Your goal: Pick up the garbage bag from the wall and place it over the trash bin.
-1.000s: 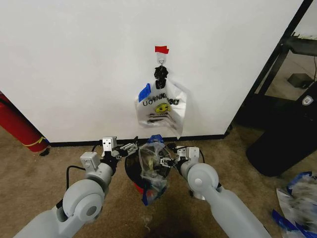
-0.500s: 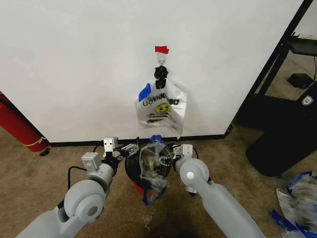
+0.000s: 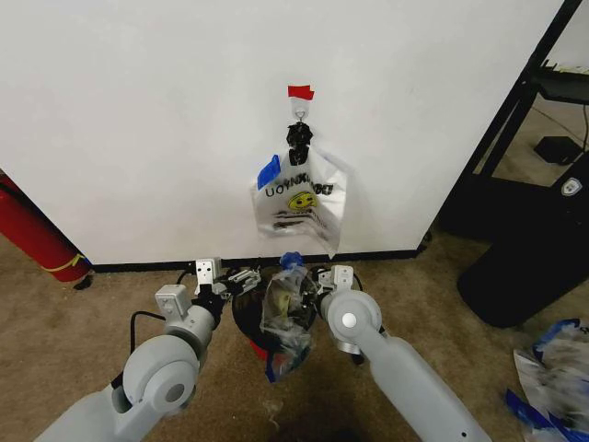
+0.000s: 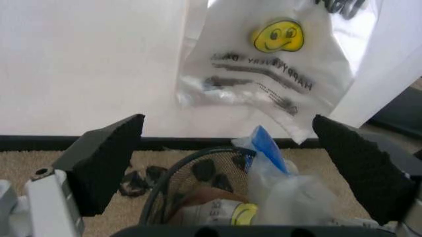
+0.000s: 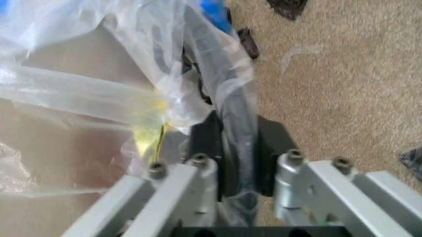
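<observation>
The garbage bag [image 3: 287,308] is off the wall [image 3: 138,120] now. It hangs low in front of the robot, right at the trash bin [image 3: 247,318], with most of it bunched up and drooping down the bin's front. A blue strip [image 4: 267,148] sticks up at its top edge.

The bag looks very thin and light. It is soft and floppy, so it will sag and fold where nothing holds it. It also looks slippery and could tear if pulled hard. The best place to grab it looks like the rim with the blue strips, one side in each gripper, so the mouth can be stretched wide over the bin.

The right gripper [image 5: 238,163] is at the bin's right side. Its black pads [image 5: 205,143] are pressed together on a twisted bit of the clear bag. The left gripper [image 4: 231,163] is at the bin's left side. Its pads [image 4: 105,160] are wide apart, with the bin and bag in front of them, and nothing in its grip.

Behind, a white smiley shopping bag [image 3: 299,207] hangs on the hook [image 3: 299,109] under red tape [image 3: 300,92]. A red cylinder [image 3: 32,230] leans by the wall on the left.
</observation>
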